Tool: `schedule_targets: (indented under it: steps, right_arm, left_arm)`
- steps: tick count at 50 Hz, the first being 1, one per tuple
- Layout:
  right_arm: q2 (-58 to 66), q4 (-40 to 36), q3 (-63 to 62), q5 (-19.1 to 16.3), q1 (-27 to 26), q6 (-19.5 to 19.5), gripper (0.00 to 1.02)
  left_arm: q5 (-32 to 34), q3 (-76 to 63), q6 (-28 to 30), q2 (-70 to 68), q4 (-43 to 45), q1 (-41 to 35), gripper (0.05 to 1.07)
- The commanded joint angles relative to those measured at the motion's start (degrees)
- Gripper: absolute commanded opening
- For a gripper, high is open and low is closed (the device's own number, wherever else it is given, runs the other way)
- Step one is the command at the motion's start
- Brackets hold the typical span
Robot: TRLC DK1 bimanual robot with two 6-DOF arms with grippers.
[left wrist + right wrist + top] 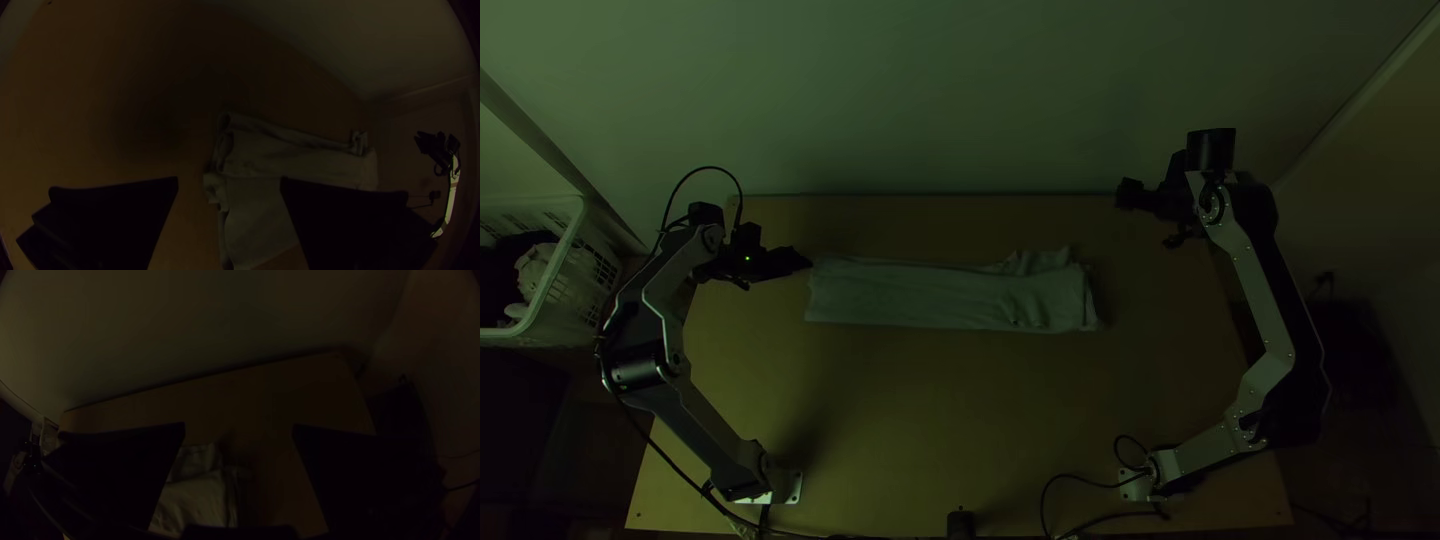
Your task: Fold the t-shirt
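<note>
Your t-shirt [930, 298]: long folded strip | your left gripper [802, 262]: released, beside it | your right gripper [1125, 193]: released, near far table edge [960, 198]

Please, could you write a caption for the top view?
Shirt in a long strip on the table, left pincer near one end.

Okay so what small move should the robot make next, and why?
Probably lower the left gripper onto the left end of the t-shirt and close its jaws there. The t-shirt lies in a long, narrow strip across the table, so folding it shorter seems due, and those jaws stand open right by that end.
</note>
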Motion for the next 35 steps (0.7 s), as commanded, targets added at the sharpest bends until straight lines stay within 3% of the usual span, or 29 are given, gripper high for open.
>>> schedule_targets:
  steps: [1,19,35]
  right_arm:
    - [-2.5,-0.6,-1.7,-1.0,-0.3,1.6,0.98]
    - [-6.3,-0.7,-4.8,-1.0,-0.2,1.9,0.98]
    - [-7.4,-0.7,-5.5,-1.0,2.3,3.3,0.98]
  left_arm:
    - [1.8,-3.3,2.7,1.8,-1.5,0.2,1.03]
    - [3.8,-6.4,4.6,5.5,-1.8,-2.4,1.03]
    - [4.8,-7.3,-0.7,6.8,0.3,-12.0,1.03]
